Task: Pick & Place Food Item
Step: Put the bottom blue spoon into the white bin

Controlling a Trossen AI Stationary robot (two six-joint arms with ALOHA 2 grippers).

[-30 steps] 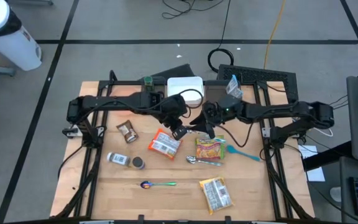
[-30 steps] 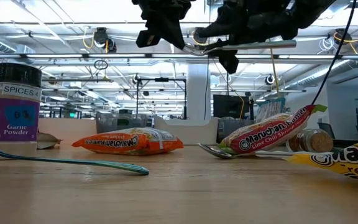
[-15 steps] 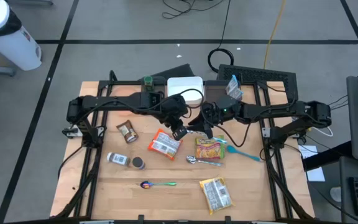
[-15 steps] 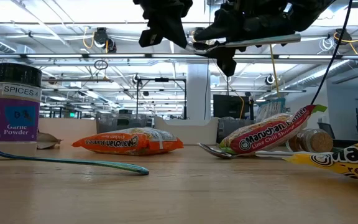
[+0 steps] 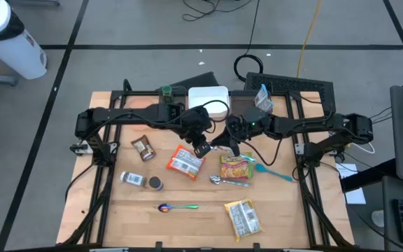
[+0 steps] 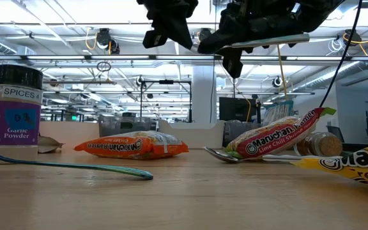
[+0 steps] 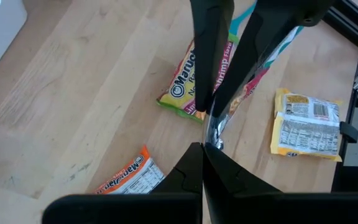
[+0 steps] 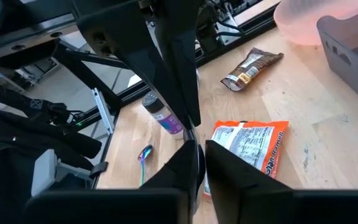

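Ramen pkts, flat on table (image 5: 278, 231) except the lime one, which is propped up at one end: orange Maruchan pkt (image 5: 185, 161) near the middle, lime chili shrimp pkt (image 5: 236, 166) just beside it toward the right arm's side, yellow pkt (image 5: 243, 218) well apart near the front edge. None is held or touched.

L gripper (image 5: 201, 148) hangs above the table over the top corner of the orange pkt, fingers closed together. R gripper (image 5: 222, 143) is right next to it, over the gap between the orange and lime pkts, fingers pinched to a thin slit. The two tips almost meet; can't tell if they touch. Low view: both are well up off the tabletop, above the pkts. L wrist view shows the R arm's fingers crossing in front, with the lime pkt below.

Metal spoon (image 5: 224, 180) sits at the front edge of the lime pkt. Teal utensil (image 5: 271, 171) lies just beside that pkt, on the R side. Multicolour spoon (image 5: 177, 207) lies nearer the front edge. Brown snack pouch (image 5: 143, 148) and a small bottle (image 5: 137, 180) on its side are on the L side. Garlic powder jar (image 6: 16, 112) stands upright. White bin (image 5: 208, 98) is at the back edge.
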